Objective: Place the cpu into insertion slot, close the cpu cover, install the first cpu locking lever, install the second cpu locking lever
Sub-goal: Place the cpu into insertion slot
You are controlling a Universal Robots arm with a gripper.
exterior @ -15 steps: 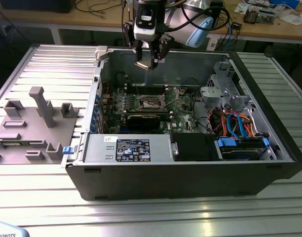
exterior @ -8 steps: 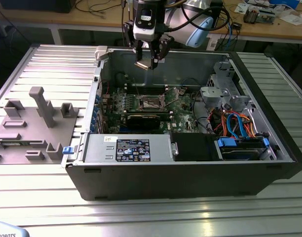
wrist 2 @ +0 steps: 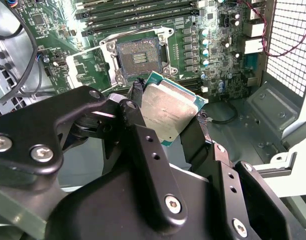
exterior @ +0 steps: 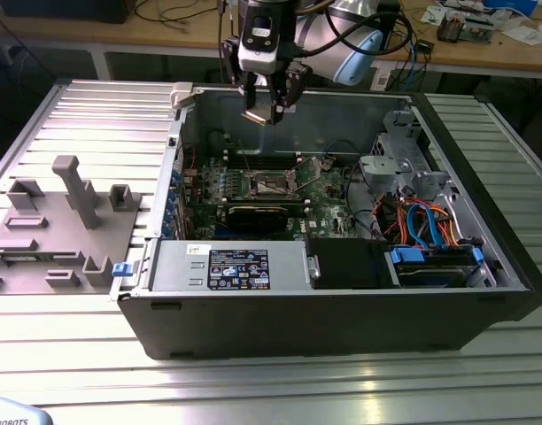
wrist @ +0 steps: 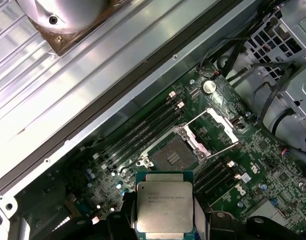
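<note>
The gripper is holding the cpu by two opposite edges, its fingers closed narrowly on the chip, with the metal face showing in both wrist views. In the exterior view it is hanging inside the far rim of the case, at about 12 o'clock from the socket and well above it. The socket is lying bare, its contact field exposed. The cover is standing open beside it, and the thin levers are sticking out clear of the frame.

The main risk, as I am judging it, is sitting in the seating itself. In the second wrist view the chip's edges are not lining up with the socket's sides, so a descent without squaring up is likely to be landing a corner on the contacts and bending them. The grip is taking only thin edges, so any knock is threatening to tip the chip or let it slip onto the board. The raised cover and the loose levers are standing near the path down, and a finger brushing one is liable to be pushing it over the opening. Which way round the chip's notches are facing I cannot tell, and a wrong turn would be stopping it from dropping flat.
</note>
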